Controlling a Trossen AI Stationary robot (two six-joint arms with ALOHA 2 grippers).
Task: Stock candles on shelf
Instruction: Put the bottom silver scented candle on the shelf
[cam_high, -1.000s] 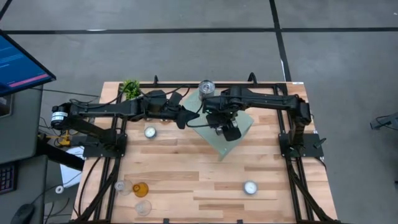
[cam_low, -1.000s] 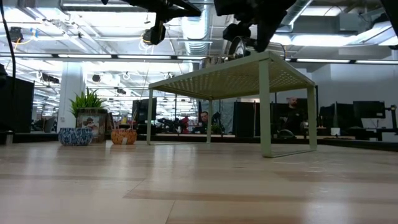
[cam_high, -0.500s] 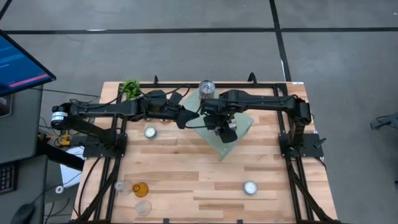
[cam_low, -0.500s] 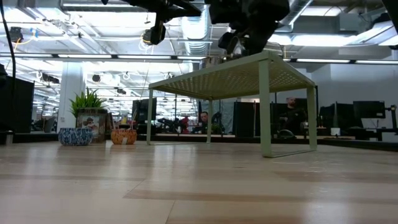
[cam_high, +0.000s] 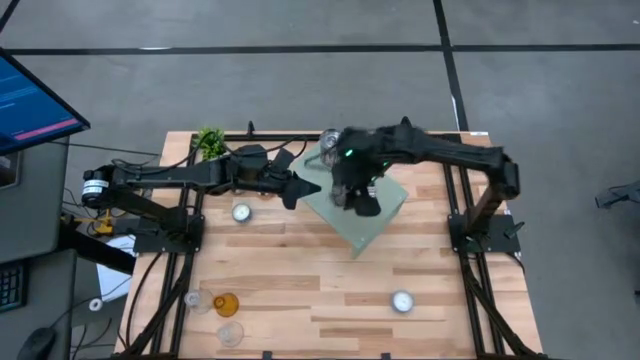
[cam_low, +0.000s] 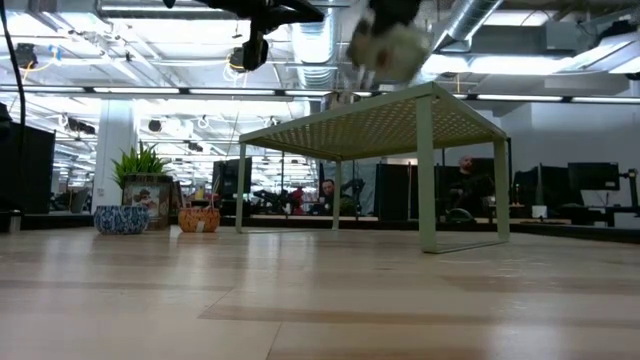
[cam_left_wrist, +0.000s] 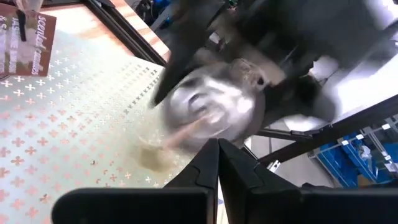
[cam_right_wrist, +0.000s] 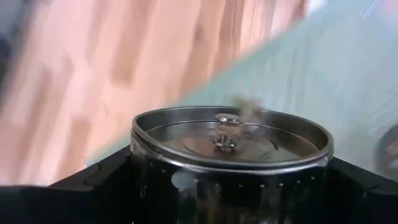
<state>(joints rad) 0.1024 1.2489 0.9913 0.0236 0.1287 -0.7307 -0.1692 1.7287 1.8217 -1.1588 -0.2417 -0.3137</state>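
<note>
Candles lie scattered across the wooden tabletop (cam_high: 300, 270) as we look down from above. Starting at the left, we see a clear glass holder (cam_high: 197, 300), an amber glass candle (cam_high: 227, 303) and another clear holder (cam_high: 231, 334) grouped near the front left corner. Farther back, a blue-and-white patterned bowl sits on the wood, with a small green plant (cam_high: 209, 141) at the back edge. The left claw (cam_high: 303, 187) hovers pinched shut beside the left edge of the mint-green shelf (cam_high: 385, 215). Over the shelf, the right claw (cam_high: 360, 200) grips a silver tin candle (cam_right_wrist: 230, 146) between its widely spread fingers. Another tin (cam_high: 329, 140) rests at the shelf's back corner. To the right, a white tealight (cam_high: 402, 301) sits on the tabletop's front.
</note>
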